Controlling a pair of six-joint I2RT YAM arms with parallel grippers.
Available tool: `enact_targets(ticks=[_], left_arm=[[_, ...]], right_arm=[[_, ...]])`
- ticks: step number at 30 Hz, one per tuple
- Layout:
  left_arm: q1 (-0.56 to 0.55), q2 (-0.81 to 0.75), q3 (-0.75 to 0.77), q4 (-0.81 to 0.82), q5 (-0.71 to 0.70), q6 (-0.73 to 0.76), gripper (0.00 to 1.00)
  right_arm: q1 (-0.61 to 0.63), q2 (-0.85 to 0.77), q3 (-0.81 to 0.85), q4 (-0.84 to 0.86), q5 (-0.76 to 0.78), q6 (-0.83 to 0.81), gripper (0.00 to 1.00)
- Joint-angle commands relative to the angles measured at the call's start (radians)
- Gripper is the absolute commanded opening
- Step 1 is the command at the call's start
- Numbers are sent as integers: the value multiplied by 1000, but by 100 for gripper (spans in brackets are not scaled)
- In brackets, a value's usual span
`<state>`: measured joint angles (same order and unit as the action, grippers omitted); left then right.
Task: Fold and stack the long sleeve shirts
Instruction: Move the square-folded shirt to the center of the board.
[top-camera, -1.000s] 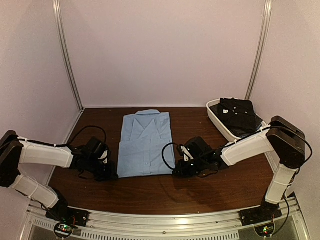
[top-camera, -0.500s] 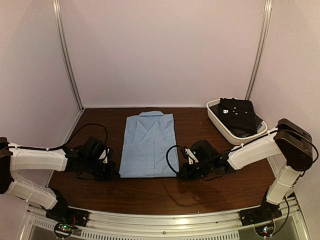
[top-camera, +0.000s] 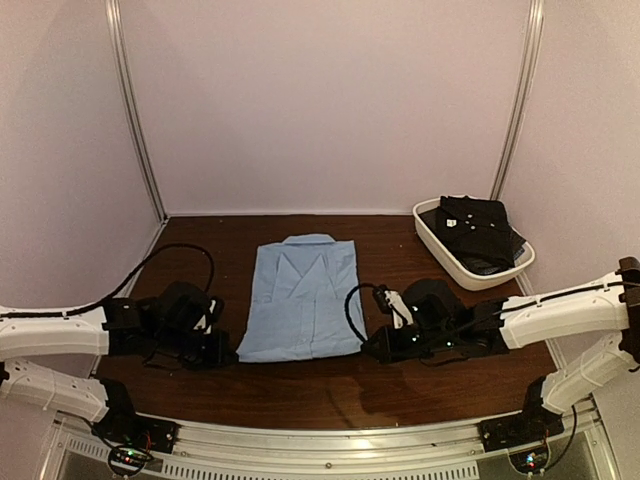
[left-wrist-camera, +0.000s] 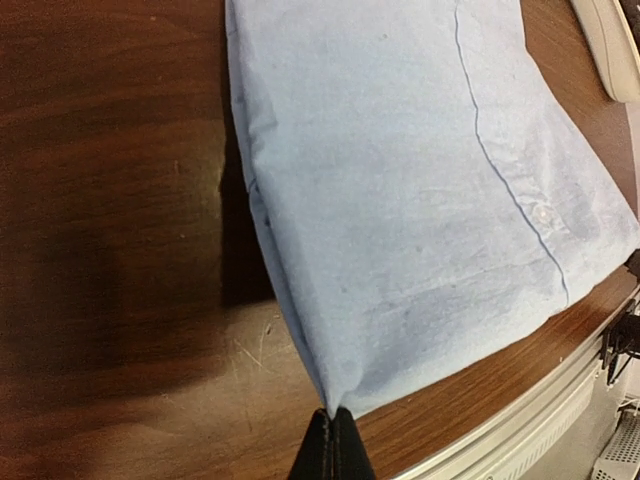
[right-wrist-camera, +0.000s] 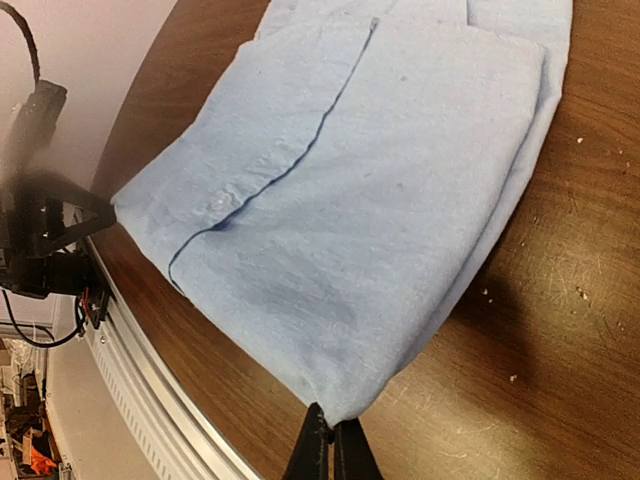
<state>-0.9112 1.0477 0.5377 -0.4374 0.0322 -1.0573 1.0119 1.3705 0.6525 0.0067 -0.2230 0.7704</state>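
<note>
A folded light blue long sleeve shirt lies on the dark wooden table with its near edge lifted, collar to the back. My left gripper is shut on its near left corner; the left wrist view shows the cloth pinched at the fingertips. My right gripper is shut on the near right corner, as the right wrist view shows with the shirt spread out ahead of the jaws. A dark folded shirt lies in the white tub at the back right.
The table's front edge and metal rail run on the near side of both grippers. White walls with two upright metal posts close the back. Cables loop beside each wrist.
Both grippers have dragged the blue shirt to the right and toward the front edge. Both arms have risen and stretched out.
</note>
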Motion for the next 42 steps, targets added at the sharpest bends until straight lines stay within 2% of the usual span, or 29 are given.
enact_targets(ticks=[1,5,13,16,19,23,27,31,33,34,36,38,42], left_arm=[[-4,-44,86,-68,-81,-24,0],[-5,-38,151,-101,-124,1,0],[5,98,293,-133,-188,84,0],[81,167,366,-118,-151,152,0],[224,273,467,-41,7,256,0],[378,549,693,21,82,409,0],[502,952,982,117,193,458,0],[537,1307,1370,99,280,470,0],[536,1440,1552,73,308,461,0],[536,1484,1595,67,324,453,0],[535,1527,1610,75,344,441,0],[534,1511,1553,104,360,432,0],[530,1372,1292,216,363,384,0]], right_arm=[[9,-66,62,-114,77,-14,0],[10,-57,124,-167,102,-43,0],[-37,-15,239,-233,109,-88,0],[-90,26,300,-248,83,-121,0],[-174,112,404,-254,28,-180,0],[-317,323,628,-236,-53,-264,0],[-440,647,888,-211,-59,-301,0],[-523,942,1171,-255,-83,-300,0],[-547,1045,1282,-292,-86,-293,0],[-555,1086,1328,-316,-90,-291,0],[-565,1130,1383,-349,-92,-294,0],[-563,1130,1368,-350,-93,-301,0],[-548,1077,1238,-291,-120,-297,0]])
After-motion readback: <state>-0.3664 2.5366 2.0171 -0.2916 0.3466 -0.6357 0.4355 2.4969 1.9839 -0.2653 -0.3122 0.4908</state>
